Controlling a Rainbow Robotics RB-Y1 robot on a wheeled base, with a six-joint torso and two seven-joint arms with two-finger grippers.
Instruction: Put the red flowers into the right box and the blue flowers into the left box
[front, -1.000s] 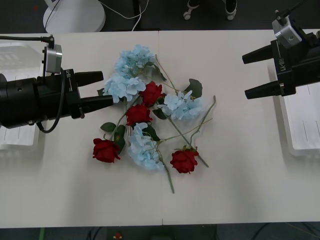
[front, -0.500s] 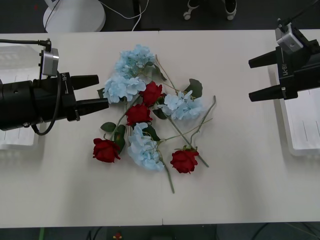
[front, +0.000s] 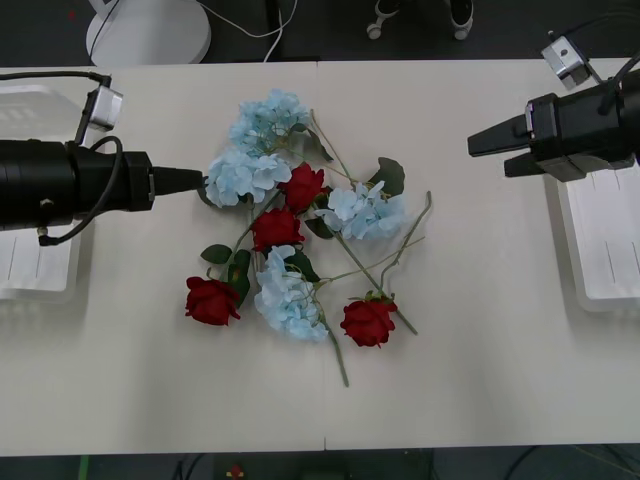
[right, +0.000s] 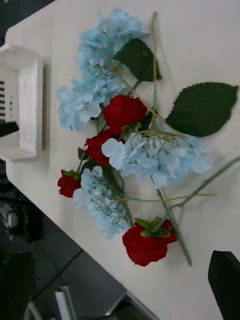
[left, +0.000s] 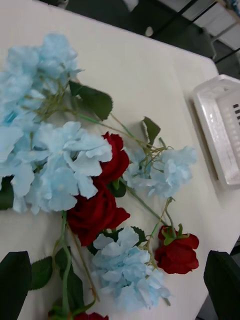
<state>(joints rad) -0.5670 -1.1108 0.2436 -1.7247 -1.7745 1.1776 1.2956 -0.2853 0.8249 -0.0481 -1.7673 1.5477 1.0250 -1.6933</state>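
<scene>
The red flowers and the blue flowers lie mixed in one heap at the table's middle, stems crossing. My left gripper hovers at the heap's left edge, its tip close to a blue head, open and empty; its black fingers flank the heap in the left wrist view. To the right of the heap, my right gripper is open and empty, well apart from the flowers. The left box sits under the left arm. The right box lies at the right edge.
Bare tabletop surrounds the heap on all sides, widest toward the right. A white round stand base and cables are on the floor beyond the table's far edge. The wrist views show the far boxes: left box, right box.
Both grippers have rolled at the wrist, so the left one's fingers now show nearly edge-on. The right gripper has shifted a little left toward the heap. The flowers have not moved.
</scene>
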